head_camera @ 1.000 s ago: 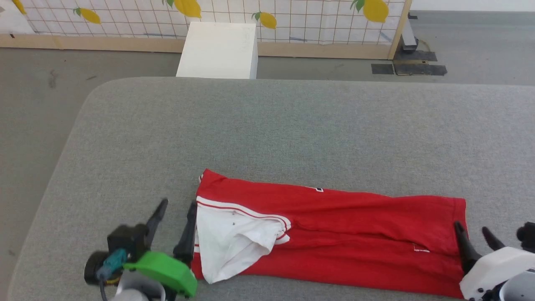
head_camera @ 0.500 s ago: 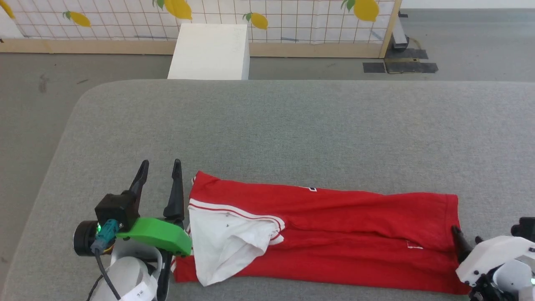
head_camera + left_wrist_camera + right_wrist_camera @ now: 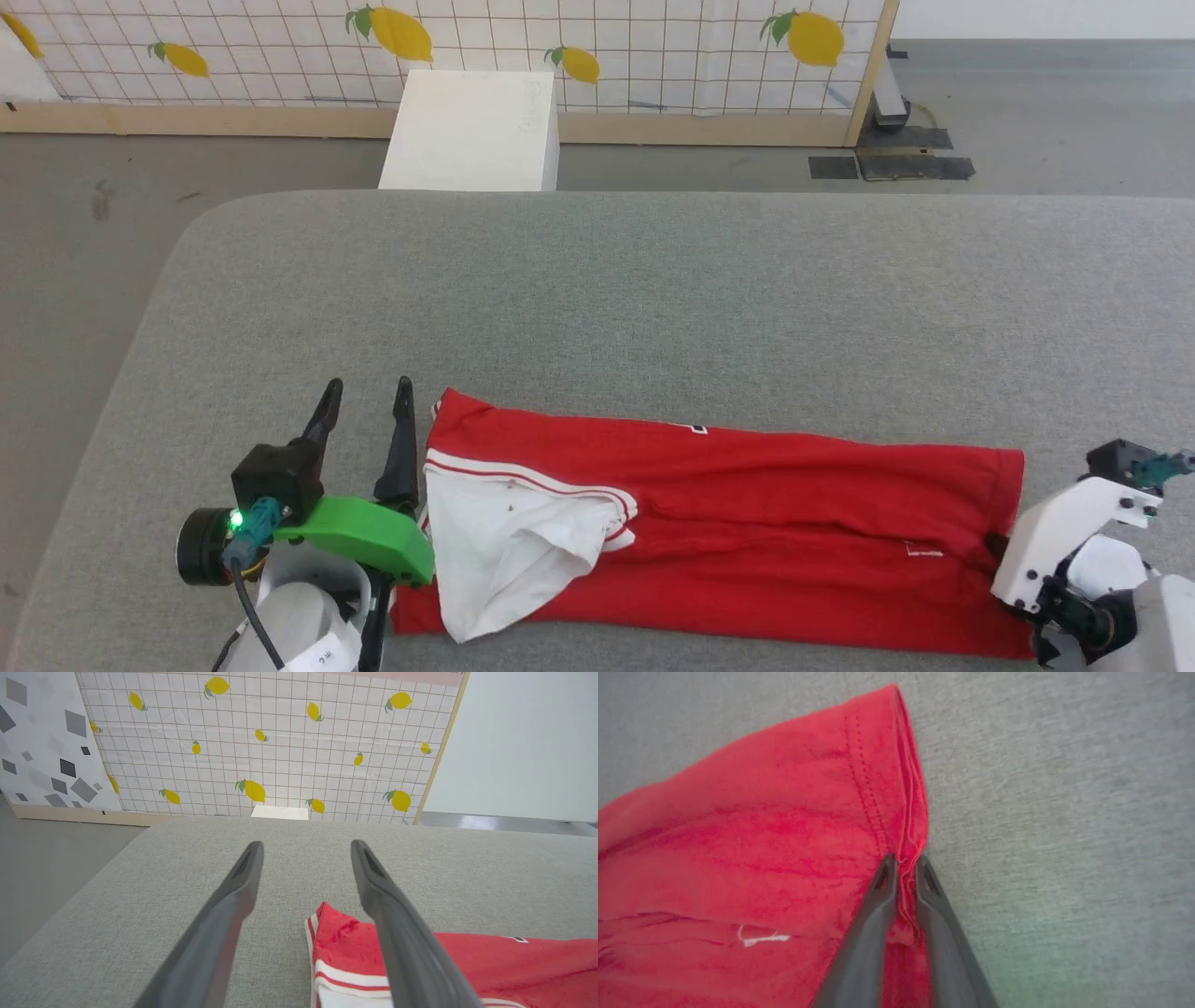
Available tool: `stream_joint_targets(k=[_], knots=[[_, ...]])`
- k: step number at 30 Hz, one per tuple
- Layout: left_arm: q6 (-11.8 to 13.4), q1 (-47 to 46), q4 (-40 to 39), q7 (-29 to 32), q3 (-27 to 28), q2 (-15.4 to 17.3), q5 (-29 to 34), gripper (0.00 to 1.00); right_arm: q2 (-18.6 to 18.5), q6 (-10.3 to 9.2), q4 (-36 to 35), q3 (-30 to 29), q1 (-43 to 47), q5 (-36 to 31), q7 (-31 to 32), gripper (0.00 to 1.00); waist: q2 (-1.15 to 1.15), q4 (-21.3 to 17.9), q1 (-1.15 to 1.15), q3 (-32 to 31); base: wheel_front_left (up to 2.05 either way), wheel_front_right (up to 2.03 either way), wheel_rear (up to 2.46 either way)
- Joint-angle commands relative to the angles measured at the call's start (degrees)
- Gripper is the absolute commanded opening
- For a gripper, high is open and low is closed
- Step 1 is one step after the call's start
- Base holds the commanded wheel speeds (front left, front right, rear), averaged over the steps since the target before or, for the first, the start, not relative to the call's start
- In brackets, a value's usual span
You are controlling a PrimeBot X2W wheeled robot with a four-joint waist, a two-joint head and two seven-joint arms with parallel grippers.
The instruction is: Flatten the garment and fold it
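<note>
Hem of the shirt [image 3: 766,523] is now pinched by the right hand [image 3: 903,861], spread a second ago; left hand [image 3: 369,385] stays released, so folding waits.

Head view high, looking down across the desk [image 3: 653,299], left wrist low, facing the far lemon wall [image 3: 280,742], right wrist close over the garment [image 3: 761,835], shared by all.

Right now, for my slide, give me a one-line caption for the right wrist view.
Hem pinch: the right fingers closed on the edge of the red garment, grey table alongside.
</note>
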Motion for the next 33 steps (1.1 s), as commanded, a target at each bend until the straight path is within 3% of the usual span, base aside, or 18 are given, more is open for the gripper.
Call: stream_joint_targets(k=[1, 5, 10, 17, 25, 28, 33], knots=[[-0.46, -0.89, 0.26, -0.2, 0.49, -0.47, 0.6, 1.0, 2.43, -0.05, 1.72, 1.76, 2.48, 1.04, 1.77, 0.0, 0.0, -0.09, 0.0, 0.04, 0.0, 0.0, 0.0], [-1.25, -0.78, 0.42, -0.2, 1.61, -1.11, 1.27, 1.0, 2.43, -0.05, -2.46, 2.43, 3.57, 0.9, 0.45, 0.0, 0.0, -0.41, 0.0, 0.13, 0.0, 0.0, 0.0], [-2.16, -0.89, 0.63, -0.2, 2.45, -1.88, 1.94, 1.0, 2.43, -0.05, -8.41, -1.23, 4.9, -3.23, -1.92, 0.0, 0.0, -0.54, 0.0, 0.28, 0.0, 0.0, 0.0], [-3.2, -1.43, 0.69, -0.2, 3.48, -2.73, 2.77, 1.0, 2.43, -0.05, -16.95, -13.47, 6.06, -14.51, -3.97, 0.0, 0.0, -0.4, 0.0, 1.07, 0.0, 0.0, 0.0], [-4.03, -1.88, 0.55, -0.2, 4.57, -3.25, 3.61, 1.0, 0.76, -0.05, -20.47, -23.66, 4.32, -22.82, -5.89, 0.0, 0.0, -0.47, 0.0, 2.13, 0.0, 0.0, 0.0], [-4.33, -2.0, 0.65, -0.2, 4.77, -3.47, 3.86, 1.0, 0.5, -0.05, -20.84, -23.61, 4.13, -23.9, -5.08, 0.0, 0.0, -0.34, 0.0, 2.23, 0.0, 0.0, 0.0], [-4.72, -1.92, 0.85, -0.2, 5.11, -3.9, 4.16, 1.0, 1.16, -0.05, -24.66, -18.33, 6.59, -21.0, 0.4, 0.0, 0.0, 0.01, 0.0, 2.12, 0.0, 0.0, 0.0]])
